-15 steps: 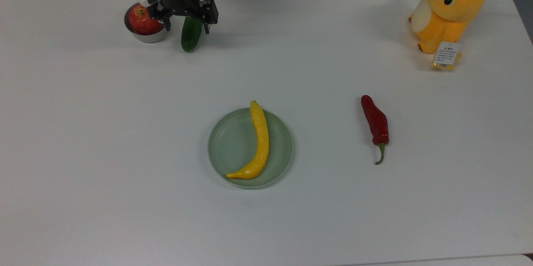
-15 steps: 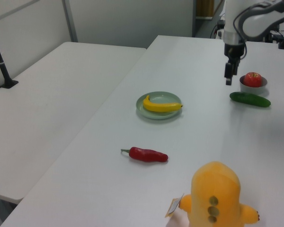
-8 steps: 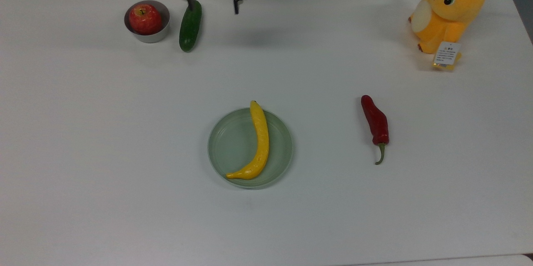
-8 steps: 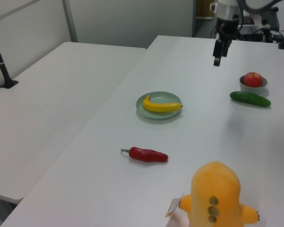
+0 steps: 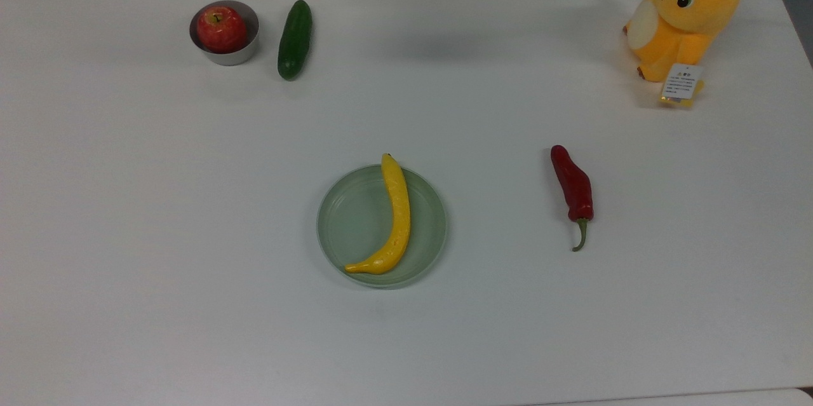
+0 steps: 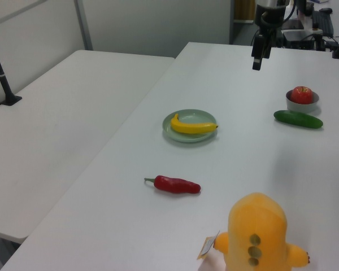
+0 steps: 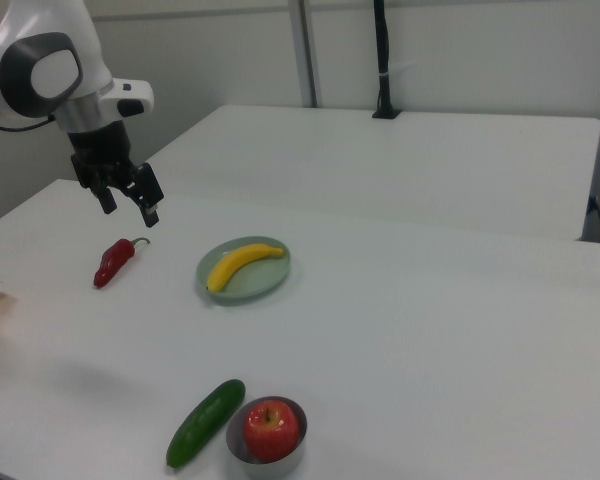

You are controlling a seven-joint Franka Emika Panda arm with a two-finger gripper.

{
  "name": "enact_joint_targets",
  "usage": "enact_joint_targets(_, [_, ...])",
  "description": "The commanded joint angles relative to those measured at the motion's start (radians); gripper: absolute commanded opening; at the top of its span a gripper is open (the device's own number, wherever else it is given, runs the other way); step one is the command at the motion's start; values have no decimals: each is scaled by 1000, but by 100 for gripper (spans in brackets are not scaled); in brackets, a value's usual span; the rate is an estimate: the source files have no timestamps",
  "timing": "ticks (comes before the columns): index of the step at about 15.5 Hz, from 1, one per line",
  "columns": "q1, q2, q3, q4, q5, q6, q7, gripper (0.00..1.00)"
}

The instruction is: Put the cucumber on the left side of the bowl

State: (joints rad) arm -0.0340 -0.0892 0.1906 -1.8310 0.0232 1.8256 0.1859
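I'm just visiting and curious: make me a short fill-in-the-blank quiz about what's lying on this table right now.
1. The bowl holds a red ____.
2. The banana lies on a pale green ____.
3. The cucumber lies beside the bowl on the top view's ____ of it.
4. The gripper hangs above the table, holding ____.

Missing words: apple; plate; right; nothing

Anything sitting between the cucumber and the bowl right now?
Nothing. In the top view a narrow strip of bare table separates the cucumber from the bowl; they lie close together, not touching.
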Motion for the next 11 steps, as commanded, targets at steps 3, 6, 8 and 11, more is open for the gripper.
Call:
enact_joint_targets(3, [2,46,3,42,14,-2,29,100])
enact_joint_targets(6, [3,45,1,42,18,-3,35,100])
enact_joint_targets(8, [8,43,-9,42,38,-3,35,100])
enact_joint_targets(11, [54,48,-54,42,46,-2,35,100])
